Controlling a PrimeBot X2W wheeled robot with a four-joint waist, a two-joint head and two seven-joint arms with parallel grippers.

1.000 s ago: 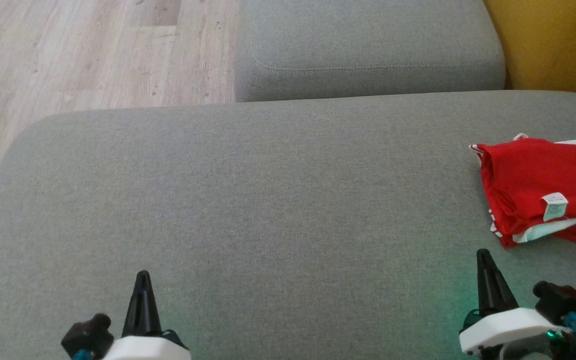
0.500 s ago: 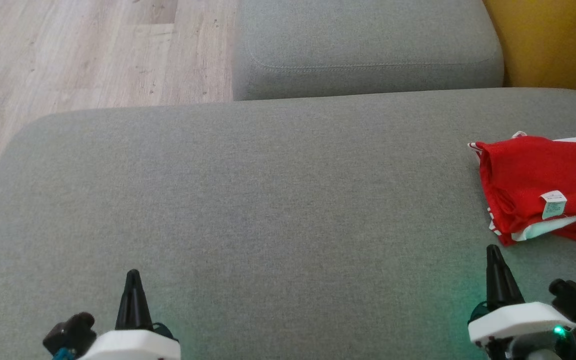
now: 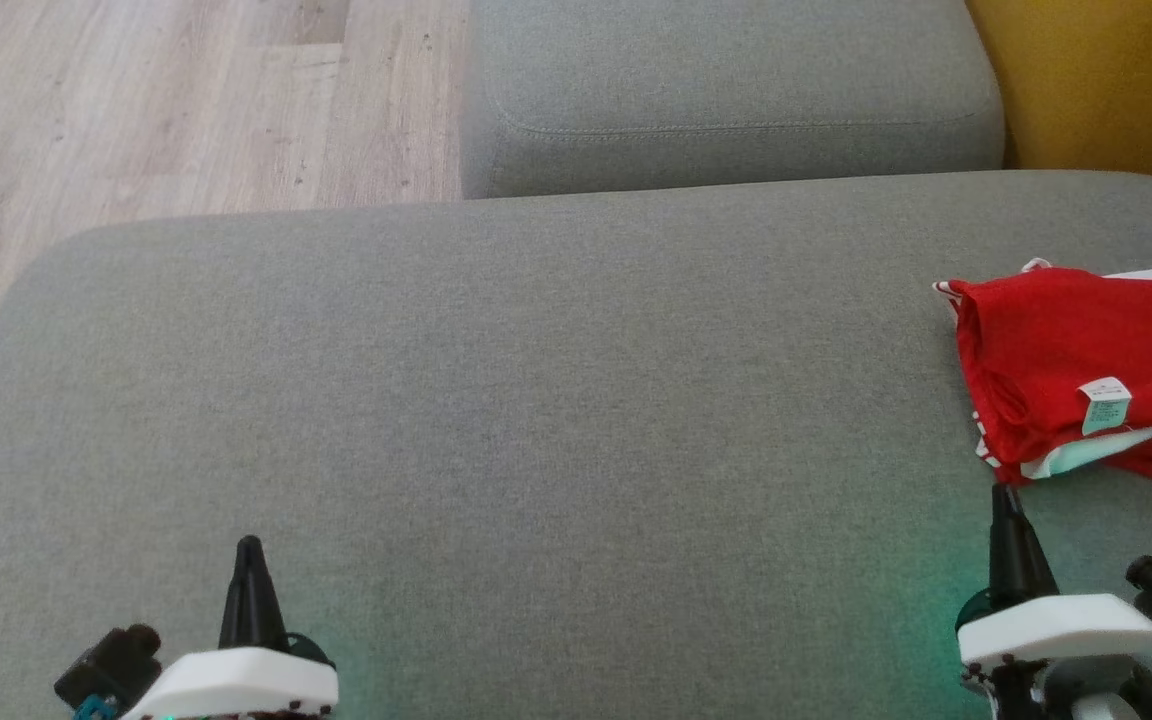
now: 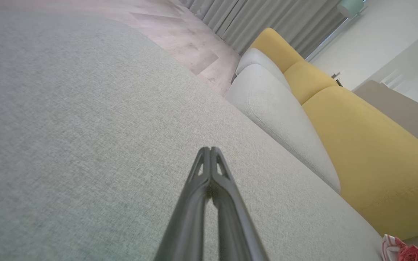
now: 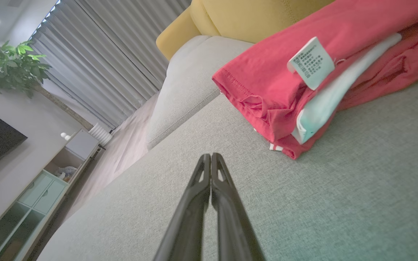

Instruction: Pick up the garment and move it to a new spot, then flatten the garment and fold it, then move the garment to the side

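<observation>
Nearest, the left gripper [image 3: 248, 548] and right gripper [image 3: 1004, 495] are poised over the grey seat cushion [image 3: 536, 400]. Each has its two dark fingers pressed together and holds nothing. Just beyond the right gripper's tip, at the cushion's right side, lies the red garment [image 3: 1066, 340], folded into a loose stack with white trim and a care label [image 3: 1104, 405] showing. It looks light, soft and limp, likely to unfold when lifted. The thick folded edge nearest the right gripper seems the best hold, pinched through all layers. Only bare cushion separates gripper and garment. Farther off are a second grey cushion [image 3: 726, 90], a yellow sofa [image 3: 1106, 80] and wood floor [image 3: 136, 110].
</observation>
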